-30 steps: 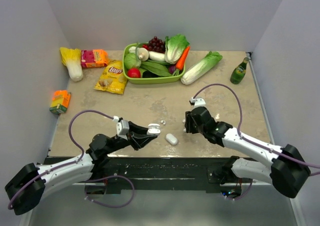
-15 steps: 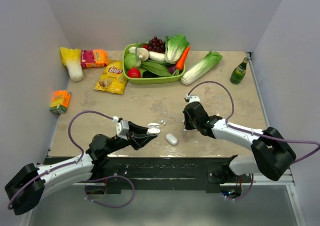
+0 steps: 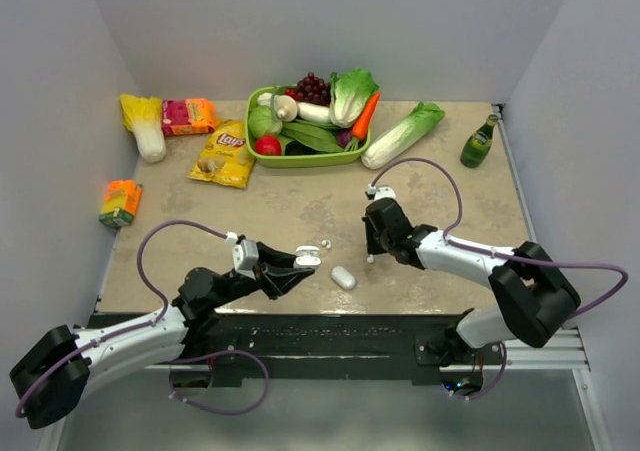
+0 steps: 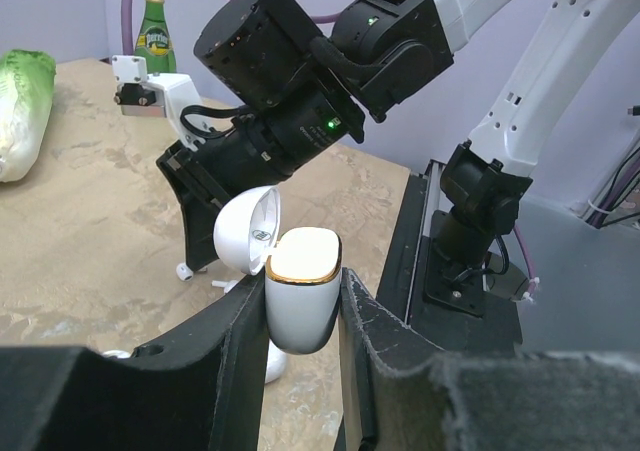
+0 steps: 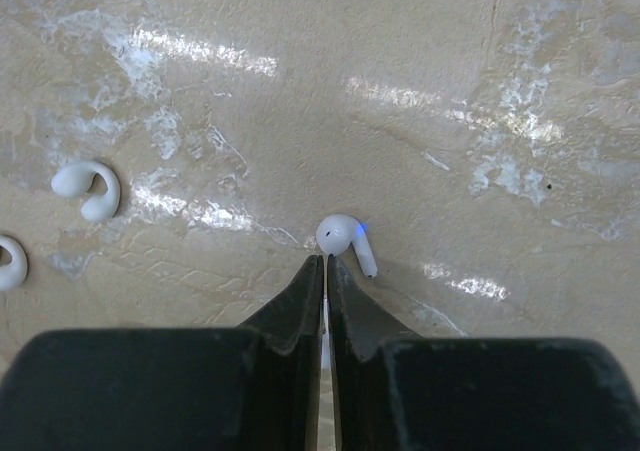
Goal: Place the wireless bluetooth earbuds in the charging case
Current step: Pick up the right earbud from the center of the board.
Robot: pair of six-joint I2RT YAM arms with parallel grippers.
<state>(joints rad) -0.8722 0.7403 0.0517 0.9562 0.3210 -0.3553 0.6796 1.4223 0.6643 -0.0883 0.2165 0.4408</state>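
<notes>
Here, left claw (image 4: pixel 300 323) clamps the charging case (image 4: pixel 302 286), covering its sides; right claw (image 5: pixel 325 262) pinched shut beside an earbud (image 5: pixel 343 236).

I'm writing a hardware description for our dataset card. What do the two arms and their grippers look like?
The left arm and right arm have white links joined by bulky black joints. A purple cable loops along each. The left gripper and right gripper are black, with flat tapering fingers. A small green light glows on the right wrist housing.
</notes>
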